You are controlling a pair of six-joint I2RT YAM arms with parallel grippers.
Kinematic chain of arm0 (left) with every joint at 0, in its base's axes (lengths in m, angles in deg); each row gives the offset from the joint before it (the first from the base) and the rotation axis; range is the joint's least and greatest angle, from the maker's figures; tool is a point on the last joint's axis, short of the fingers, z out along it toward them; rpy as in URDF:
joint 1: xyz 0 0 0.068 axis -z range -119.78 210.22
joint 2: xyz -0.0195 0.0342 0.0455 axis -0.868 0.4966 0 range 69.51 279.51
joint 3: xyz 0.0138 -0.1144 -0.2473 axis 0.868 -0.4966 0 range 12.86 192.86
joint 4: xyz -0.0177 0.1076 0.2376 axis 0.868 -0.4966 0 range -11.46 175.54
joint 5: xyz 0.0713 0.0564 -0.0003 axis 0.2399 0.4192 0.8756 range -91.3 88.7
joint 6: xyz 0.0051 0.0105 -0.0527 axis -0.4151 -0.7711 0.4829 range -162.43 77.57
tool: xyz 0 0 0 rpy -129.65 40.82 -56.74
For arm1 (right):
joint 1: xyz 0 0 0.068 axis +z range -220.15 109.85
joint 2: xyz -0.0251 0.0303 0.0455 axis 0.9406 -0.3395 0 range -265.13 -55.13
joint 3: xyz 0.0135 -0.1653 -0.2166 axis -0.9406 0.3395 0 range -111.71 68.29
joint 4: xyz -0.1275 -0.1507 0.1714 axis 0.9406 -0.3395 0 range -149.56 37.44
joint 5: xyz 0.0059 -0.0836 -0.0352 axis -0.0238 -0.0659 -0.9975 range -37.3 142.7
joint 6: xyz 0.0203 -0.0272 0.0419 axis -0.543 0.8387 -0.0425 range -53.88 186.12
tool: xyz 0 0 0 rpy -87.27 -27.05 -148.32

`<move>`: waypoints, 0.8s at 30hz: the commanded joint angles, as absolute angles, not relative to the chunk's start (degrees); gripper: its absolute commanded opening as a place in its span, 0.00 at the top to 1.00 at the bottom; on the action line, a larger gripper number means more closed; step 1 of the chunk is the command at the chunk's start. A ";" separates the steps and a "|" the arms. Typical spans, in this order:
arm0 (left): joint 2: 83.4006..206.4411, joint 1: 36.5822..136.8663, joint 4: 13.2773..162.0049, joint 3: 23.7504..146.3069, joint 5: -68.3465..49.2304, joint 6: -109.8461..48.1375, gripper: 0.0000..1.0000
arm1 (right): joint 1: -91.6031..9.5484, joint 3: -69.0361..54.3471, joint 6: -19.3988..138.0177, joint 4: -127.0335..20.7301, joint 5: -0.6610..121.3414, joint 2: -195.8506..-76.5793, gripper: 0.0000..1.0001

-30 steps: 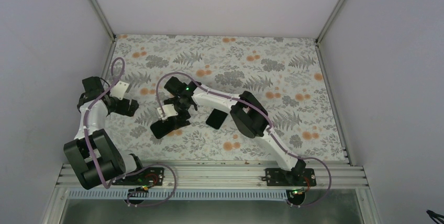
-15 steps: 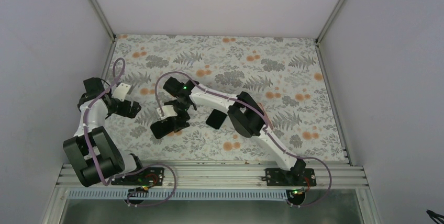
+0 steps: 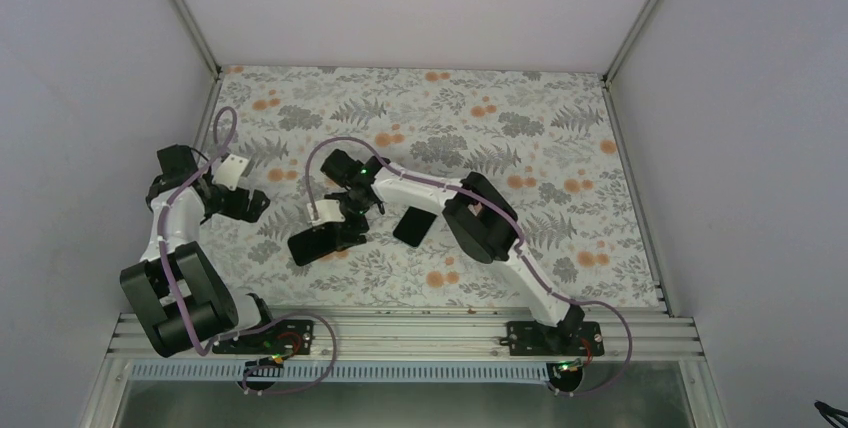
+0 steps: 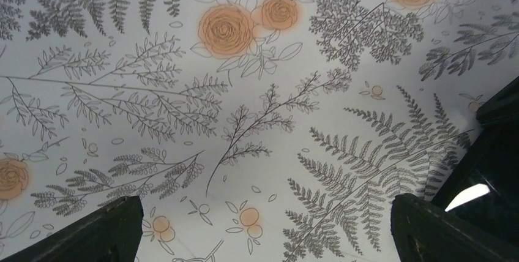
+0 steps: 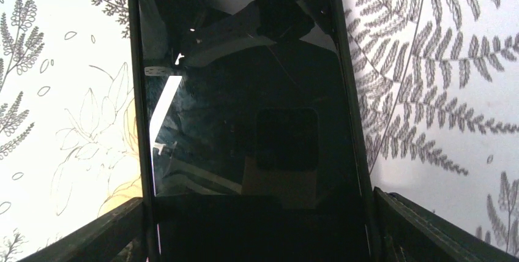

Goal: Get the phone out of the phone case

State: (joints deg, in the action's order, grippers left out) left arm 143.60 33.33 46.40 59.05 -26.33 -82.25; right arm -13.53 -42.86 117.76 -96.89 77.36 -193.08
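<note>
Moved: right arm (image 3: 480, 223) has swung its elbow and wrist a touch to the right since a second ago, its hand kept above the phone case (image 5: 136, 90); the case and the left arm (image 3: 170, 223) lie as they did.
Phone: the phone (image 5: 245, 121) sits face up inside the phone case, straight under the right gripper (image 5: 266, 232), running lengthways away from the wrist.
Right gripper: jaws spread wide, one finger (image 5: 92, 237) off each long edge of the phone case and close against it. Whether they press on it I cannot tell.
Left gripper: the left gripper (image 4: 266, 237) hangs well to the left of the phone case, jaws at full spread, with printed cloth showing between them.
Materials: the phone's screen is glossy black glass, mirroring the arm overhead. The phone case shows as a dull black rim, slightly raised, along both long sides. The fingers are matt dark wedges.
Cloth: the table cover (image 3: 520, 128) under the phone case is pale and flat, printed with grey ferns and orange roses.
Around: a second flat black rectangle (image 3: 413, 225) lies just right of the phone case, apart from it and beside the right arm. What it is I cannot tell.
In the way: seen from above, the right arm's wrist and its purple cable (image 3: 307, 173) hang over the right end of the phone case and hide that end.
</note>
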 commanded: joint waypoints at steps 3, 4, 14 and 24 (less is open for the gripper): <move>143.69 32.84 45.21 61.51 -33.29 -81.50 0.00 | -15.16 -35.58 110.27 -96.32 74.87 -189.12 0.14; 143.97 32.88 45.01 61.78 -34.92 -81.28 0.00 | -15.34 -34.30 109.52 -95.09 75.07 -187.88 0.14; 151.33 36.06 41.21 67.49 -46.16 -79.95 0.00 | -16.94 -24.03 102.94 -83.11 72.33 -177.43 0.20; 167.54 45.70 32.43 78.15 -59.10 -79.56 0.00 | -19.20 -23.22 101.59 -80.59 69.81 -171.01 0.17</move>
